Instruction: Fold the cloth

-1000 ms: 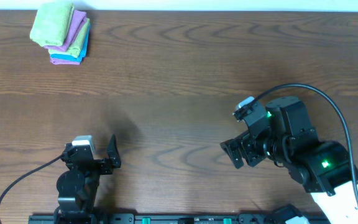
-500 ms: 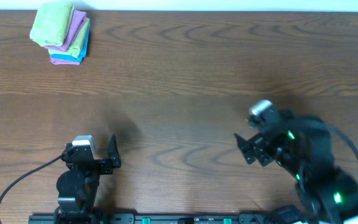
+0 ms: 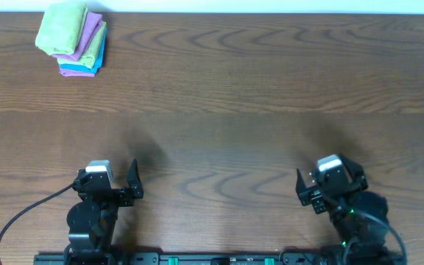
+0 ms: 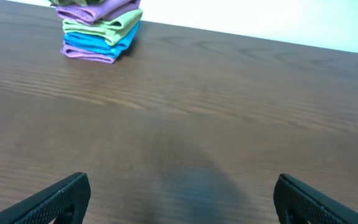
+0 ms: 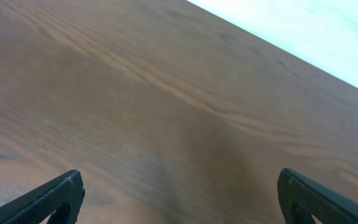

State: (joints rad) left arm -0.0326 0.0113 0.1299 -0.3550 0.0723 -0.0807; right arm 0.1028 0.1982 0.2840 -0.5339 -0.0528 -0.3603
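Observation:
The cloth [image 3: 61,26] is lime green and lies folded on top of a small stack at the table's far left corner. In the left wrist view only its lower edge [image 4: 73,2] shows at the top of the picture. My left gripper [image 3: 107,180] rests near the front edge, far from the stack, open with bare wood between its fingers [image 4: 182,199]. My right gripper [image 3: 330,178] is raised at the front right, also open and empty [image 5: 182,196].
Under the cloth the stack holds a purple cloth [image 4: 101,10], a second green one [image 4: 107,26], a blue one [image 4: 98,40] and another purple one [image 4: 89,55]. The brown wooden table [image 3: 219,103] ends at a white strip along the far edge.
My right arm has drawn back from the middle right of the table to the front edge, its gripper staying open. The left arm and the stack have not moved.

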